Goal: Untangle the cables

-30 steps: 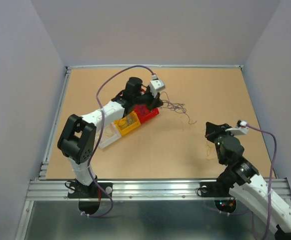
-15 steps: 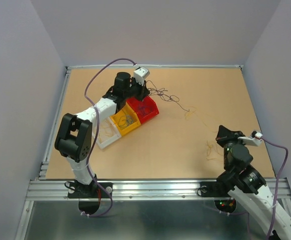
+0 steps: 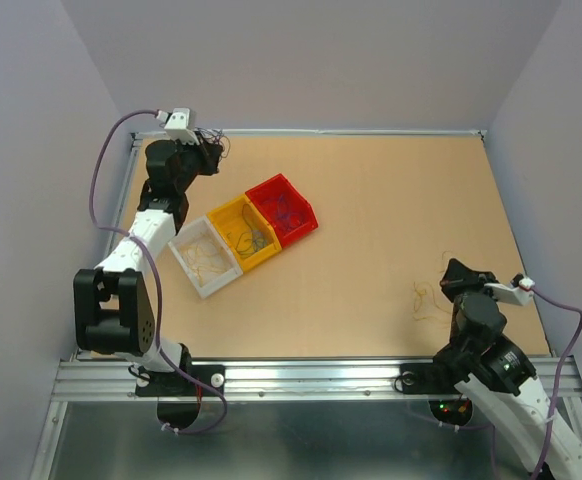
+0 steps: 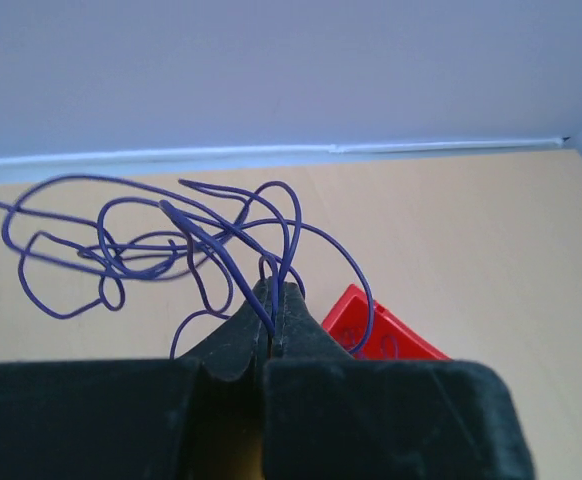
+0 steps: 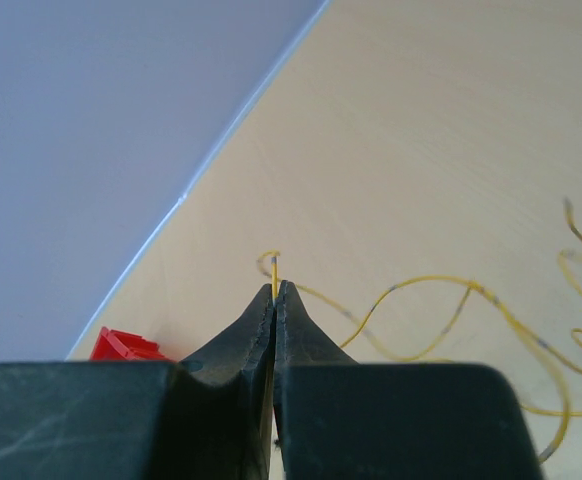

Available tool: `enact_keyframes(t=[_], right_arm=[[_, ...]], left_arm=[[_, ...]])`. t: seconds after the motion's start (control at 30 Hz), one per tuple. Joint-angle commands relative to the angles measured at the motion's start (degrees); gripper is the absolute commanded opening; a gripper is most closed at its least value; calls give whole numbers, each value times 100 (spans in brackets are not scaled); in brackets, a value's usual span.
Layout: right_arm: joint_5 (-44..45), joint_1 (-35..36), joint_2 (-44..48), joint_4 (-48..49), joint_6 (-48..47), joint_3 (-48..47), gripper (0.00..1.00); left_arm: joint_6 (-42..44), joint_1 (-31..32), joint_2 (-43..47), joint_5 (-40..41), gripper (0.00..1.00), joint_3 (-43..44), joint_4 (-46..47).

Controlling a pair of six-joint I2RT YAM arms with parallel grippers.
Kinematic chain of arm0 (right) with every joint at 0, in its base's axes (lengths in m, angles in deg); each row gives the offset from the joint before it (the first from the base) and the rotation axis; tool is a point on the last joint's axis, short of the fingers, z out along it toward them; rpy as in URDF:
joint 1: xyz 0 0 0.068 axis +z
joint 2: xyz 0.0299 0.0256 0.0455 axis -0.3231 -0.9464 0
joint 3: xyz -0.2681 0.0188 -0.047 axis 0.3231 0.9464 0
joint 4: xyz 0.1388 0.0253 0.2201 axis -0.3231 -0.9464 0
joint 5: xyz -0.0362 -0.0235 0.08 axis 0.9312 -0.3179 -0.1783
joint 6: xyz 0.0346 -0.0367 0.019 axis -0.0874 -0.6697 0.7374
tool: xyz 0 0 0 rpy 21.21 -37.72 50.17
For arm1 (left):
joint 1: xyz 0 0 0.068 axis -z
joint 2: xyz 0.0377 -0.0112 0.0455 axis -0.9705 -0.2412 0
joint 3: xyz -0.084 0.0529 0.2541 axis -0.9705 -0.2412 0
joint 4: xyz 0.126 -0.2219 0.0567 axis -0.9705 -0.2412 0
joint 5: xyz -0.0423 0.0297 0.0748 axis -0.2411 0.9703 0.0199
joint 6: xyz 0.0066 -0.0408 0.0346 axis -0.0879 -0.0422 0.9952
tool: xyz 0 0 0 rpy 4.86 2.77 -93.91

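Top view: the left end effector (image 3: pixel 209 152) is hanging at 11 o'clock over the far corner of the table (image 3: pixel 391 200), having swung away from the red bin (image 3: pixel 283 208) where it was half a second ago. It is carrying the purple cables (image 3: pixel 215 138), which are no longer trailing across the table's middle. The right end effector (image 3: pixel 457 272) is sitting at 4 o'clock, a little nearer its base than before, beside the yellow cable (image 3: pixel 426 300)

Left wrist view: the left end effector (image 4: pixel 274 290) is pinching fully closed on a strand of the purple cables (image 4: pixel 171 240), with loops fanning toward 10 o'clock and the red bin (image 4: pixel 371 335) at 4 o'clock

Right wrist view: the right end effector (image 5: pixel 274 288) is clamping tight on the yellow cable (image 5: pixel 441 290), which is trailing toward 3 o'clock
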Motion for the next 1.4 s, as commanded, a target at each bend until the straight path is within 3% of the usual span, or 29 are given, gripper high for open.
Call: enact_keyframes(t=[0.0, 0.07, 0.2, 0.4, 0.67, 0.93, 1.07, 1.2, 1.37], right_arm=[[221, 13, -13, -140, 257, -213, 1], [169, 21, -57, -96, 213, -213, 0], [81, 21, -75, 18, 99, -187, 1], [-51, 21, -206, 168, -16, -143, 1], [-113, 21, -277, 264, -77, -117, 1], [-165, 13, -382, 326, -121, -99, 1], [-183, 13, -426, 344, -130, -108, 1], [-200, 13, -426, 361, -147, -108, 0], [-218, 13, -409, 379, -165, -108, 1]], left_arm=[[-89, 323, 379, -976, 0, -182, 920], [130, 508, 423, -1103, 0, -121, 790], [710, 931, 651, -629, 0, -208, 578], [1598, 1387, 529, -805, 0, 20, -80], [2503, 1467, 634, -734, 0, -234, -766], [2803, 1467, 748, -356, 0, -489, -1101], [2961, 1493, 643, -540, 0, -375, -1469], [3181, 1730, 354, -514, 0, -235, -1866], [3269, 1924, -374, 118, 0, 238, -2340]])
